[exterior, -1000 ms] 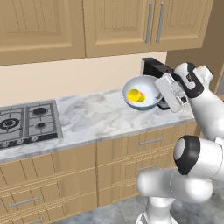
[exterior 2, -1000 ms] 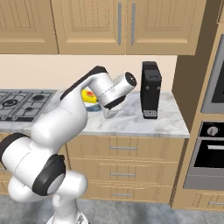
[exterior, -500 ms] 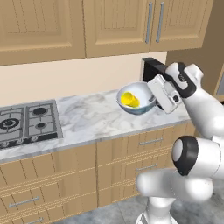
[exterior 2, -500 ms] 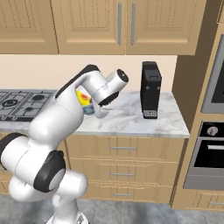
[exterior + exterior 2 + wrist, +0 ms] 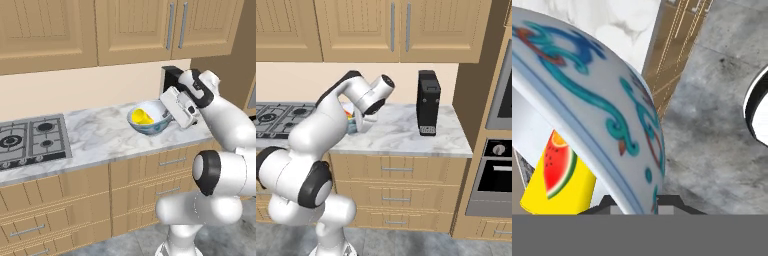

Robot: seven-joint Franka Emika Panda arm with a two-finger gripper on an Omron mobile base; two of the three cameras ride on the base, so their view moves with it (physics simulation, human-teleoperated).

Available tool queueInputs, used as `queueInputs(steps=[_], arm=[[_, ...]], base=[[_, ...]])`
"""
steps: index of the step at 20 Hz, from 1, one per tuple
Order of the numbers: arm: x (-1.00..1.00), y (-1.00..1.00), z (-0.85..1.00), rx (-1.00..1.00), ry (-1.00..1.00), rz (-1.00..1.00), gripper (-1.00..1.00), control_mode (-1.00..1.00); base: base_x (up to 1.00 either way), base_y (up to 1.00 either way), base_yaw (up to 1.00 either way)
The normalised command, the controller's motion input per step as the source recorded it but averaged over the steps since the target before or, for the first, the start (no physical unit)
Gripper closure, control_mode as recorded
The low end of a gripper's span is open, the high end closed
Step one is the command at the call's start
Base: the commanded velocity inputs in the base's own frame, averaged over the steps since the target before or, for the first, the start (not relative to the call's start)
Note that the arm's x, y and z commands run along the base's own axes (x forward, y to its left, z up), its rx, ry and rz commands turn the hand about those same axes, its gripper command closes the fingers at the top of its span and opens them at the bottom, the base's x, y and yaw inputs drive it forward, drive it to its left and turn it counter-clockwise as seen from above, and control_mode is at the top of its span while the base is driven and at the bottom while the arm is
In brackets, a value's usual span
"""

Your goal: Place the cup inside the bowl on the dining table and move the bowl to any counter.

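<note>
The gripper (image 5: 170,118) is clamped on the right rim of the bowl (image 5: 148,119), one finger inside the wall and one outside. The cup (image 5: 142,117) lies tipped inside it. The bowl sits low over the counter (image 5: 100,135), right of the hob (image 5: 31,141) and left of the coffee machine (image 5: 428,102). Lower it level until its base rests flat, then release, so the cup stays in.

bowl (image 5: 148,120): white inside, pale outside with teal/blue scrolls and red accents. cup (image 5: 142,117): yellow, red-green watermelon print. desk (image 5: 100,137): white-grey veined marble. coffee machine (image 5: 428,102): black. cabinets (image 5: 135,30): light wood.
</note>
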Motion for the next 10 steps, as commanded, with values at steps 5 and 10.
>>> queueInputs(steps=[5, 10], arm=[[0.09, 0.06, -0.24, 0.06, 0.0, -0.03, 1.0, -1.0], [0.02, 0.07, -0.29, 0.09, -0.04, -0.06, 1.0, -1.0]], base=[[0.0, 0.0, 0.0], [0.0, 0.0, 0.0]])
